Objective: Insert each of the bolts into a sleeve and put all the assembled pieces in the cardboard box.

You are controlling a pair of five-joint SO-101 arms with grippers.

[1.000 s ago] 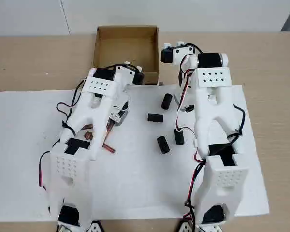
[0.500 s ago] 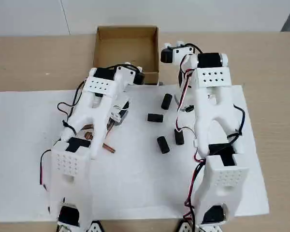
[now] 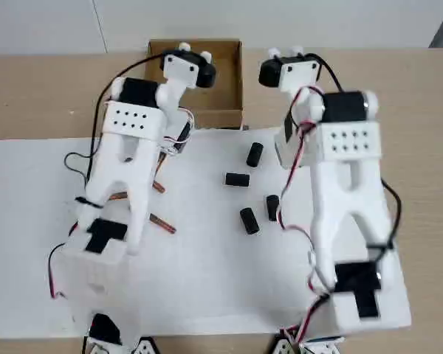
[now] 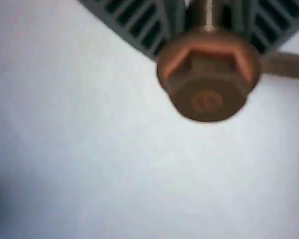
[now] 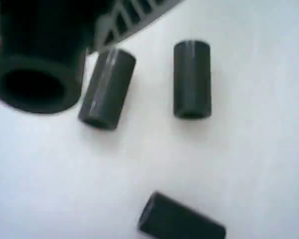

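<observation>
Each arm holds one part over the white paper (image 3: 207,280).
The left gripper (image 4: 204,10) pinches a brown bolt (image 4: 207,79), head out. The right gripper (image 5: 55,25) pinches a black sleeve (image 5: 32,84), near three loose sleeves (image 5: 192,79).

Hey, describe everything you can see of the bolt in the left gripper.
The bolt looks like copper-coloured metal, with a hexagonal head on a round flange and a faint mark stamped on the head's face. The head points toward the wrist camera. The shank runs back between the dark ribbed fingers of the left gripper, which clamp it. White paper lies behind it; I cannot tell whether the bolt touches it.
</observation>
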